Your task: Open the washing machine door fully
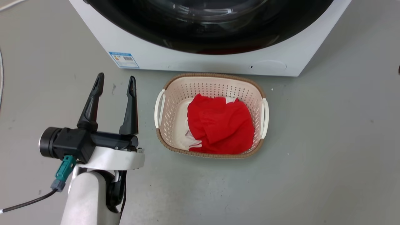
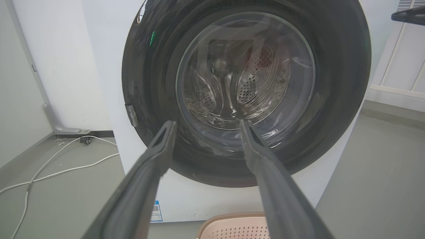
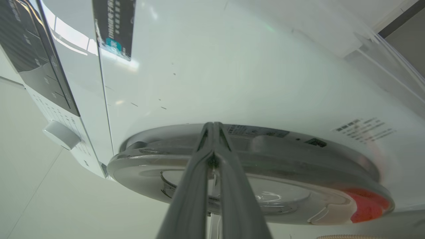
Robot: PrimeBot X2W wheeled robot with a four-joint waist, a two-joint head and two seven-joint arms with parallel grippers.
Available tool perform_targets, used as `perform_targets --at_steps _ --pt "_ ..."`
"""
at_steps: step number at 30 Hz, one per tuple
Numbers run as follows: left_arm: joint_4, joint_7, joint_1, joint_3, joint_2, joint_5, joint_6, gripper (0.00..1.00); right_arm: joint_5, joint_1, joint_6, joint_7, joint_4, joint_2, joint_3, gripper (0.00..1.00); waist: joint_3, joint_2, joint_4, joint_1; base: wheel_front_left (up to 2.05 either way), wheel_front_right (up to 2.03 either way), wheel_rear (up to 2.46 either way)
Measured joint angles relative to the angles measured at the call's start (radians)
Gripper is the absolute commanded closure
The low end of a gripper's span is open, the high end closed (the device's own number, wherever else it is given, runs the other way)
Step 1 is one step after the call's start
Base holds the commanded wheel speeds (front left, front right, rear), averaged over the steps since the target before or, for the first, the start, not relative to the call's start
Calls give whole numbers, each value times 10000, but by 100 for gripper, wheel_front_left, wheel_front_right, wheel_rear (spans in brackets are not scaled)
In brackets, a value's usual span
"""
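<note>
Head view is showing the washing machine (image 1: 187, 54) sitting at the top of the frame, with the washing machine door (image 1: 212, 28) looking shut against its front. So honestly none of the actual opening is looking done yet.

The left gripper (image 1: 116, 77) is held up at door height in front of the machine's left side, fingers spread wide and holding nothing. In its own wrist view it's pointing straight at the door glass.

The right gripper (image 3: 213, 124) is doing the real work, I think. Its two fingers are pressing together with nothing visible between them, tips sitting right at the door's rim where it's meeting the white front. Can't tell if they're hooking anything, or even touching.

A beige basket (image 1: 212, 76) with red cloth (image 1: 220, 125) in it is sitting on the floor just below the door.

I'm guessing the whole job is remaining: getting the latch to pop, then swinging the door all the way round.
</note>
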Motion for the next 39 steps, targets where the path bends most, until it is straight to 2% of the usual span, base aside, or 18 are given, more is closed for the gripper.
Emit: perform_targets --at_steps 10,17,19,29,35,39 --pt "-128 0 -511 -8 -8 6 -2 0 -1678 -2287 0 1210 1871 69 1018 100 842 0 129 0 0 0 0" --pt "-125 0 -616 -54 -10 -10 -2 0 -2010 -2953 0 1616 2454 169 1156 100 1122 0 178 -1 0 0 0" --pt "-100 0 -662 -77 -12 -31 -2 0 -2008 -3100 0 2061 2577 188 1139 100 1164 0 181 -1 0 0 0" --pt "46 0 -686 -104 -13 -86 -2 0 -1643 -2656 0 3994 2403 431 1093 100 840 0 120 0 0 0 0" --pt "178 0 -426 -109 -15 -81 -2 0 -1214 -1747 0 5457 1820 460 1055 100 337 0 80 -1 0 0 0" --pt "247 0 -166 -109 -15 -75 -2 0 -1072 -1086 0 6055 1390 621 1104 100 5 0 66 -1 0 0 0"
